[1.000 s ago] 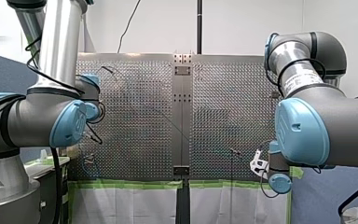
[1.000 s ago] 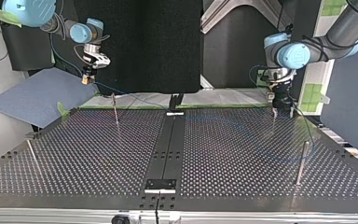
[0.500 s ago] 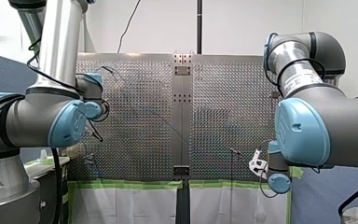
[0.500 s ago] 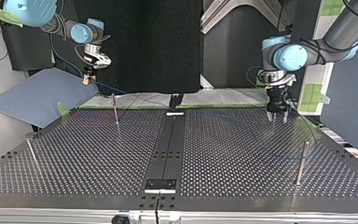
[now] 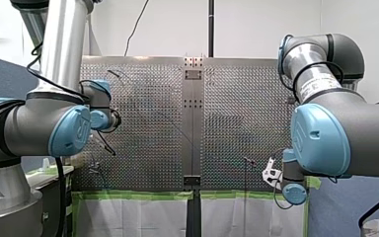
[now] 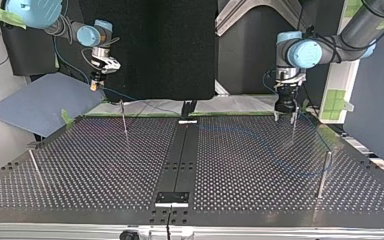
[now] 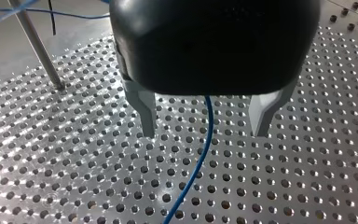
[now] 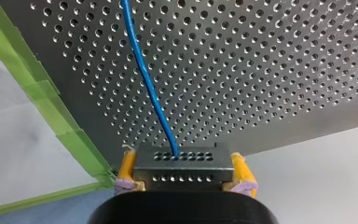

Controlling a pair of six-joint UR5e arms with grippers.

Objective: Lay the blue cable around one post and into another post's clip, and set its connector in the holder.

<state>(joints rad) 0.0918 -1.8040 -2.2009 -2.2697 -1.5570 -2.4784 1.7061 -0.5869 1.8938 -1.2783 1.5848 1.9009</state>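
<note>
The blue cable (image 6: 260, 141) lies in a loose curve on the perforated plate at the top view's right. One end enters a dark grey connector (image 8: 182, 158). My right gripper (image 8: 184, 173) is shut on that connector with its yellow pads, held off the plate's far corner (image 6: 95, 86). My left gripper (image 7: 204, 133) hangs open just above the plate, and the cable (image 7: 200, 158) runs on the plate between its fingers, untouched. In the top view this gripper (image 6: 285, 117) is near the plate's far right edge.
Thin metal posts stand on the plate: one (image 6: 123, 119) near my right gripper, one (image 6: 324, 172) at the near right, one (image 6: 34, 165) at the near left, one (image 7: 37, 46) beside my left gripper. A black strip (image 6: 180, 160) runs down the middle. Green tape (image 8: 51, 112) edges the plate.
My left gripper has shifted toward the top view's left along the far edge and turned about its axis, staying open. My right gripper has barely moved and keeps the connector.
</note>
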